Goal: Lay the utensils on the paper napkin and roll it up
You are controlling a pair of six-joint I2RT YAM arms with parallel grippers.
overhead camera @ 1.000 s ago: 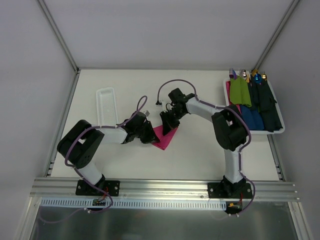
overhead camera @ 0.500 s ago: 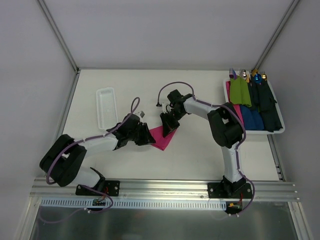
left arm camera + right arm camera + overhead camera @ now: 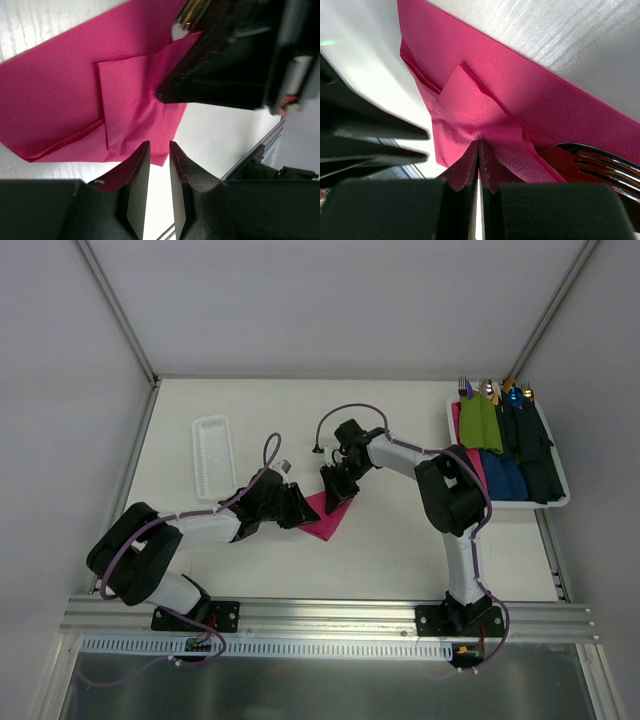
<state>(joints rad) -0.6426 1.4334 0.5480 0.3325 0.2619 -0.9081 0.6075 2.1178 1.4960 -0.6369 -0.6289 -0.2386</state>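
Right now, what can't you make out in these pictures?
- Fork: the right wrist view shows only its prongs; a napkin fold and the picture's edge hide the rest.
- Any other cutlery: from above, the left gripper and right gripper cover the napkin's middle.
- Left wrist view: the right gripper blocks the upper right.
- Tray: cutlery tips poking from the rolls are too small to identify from above.
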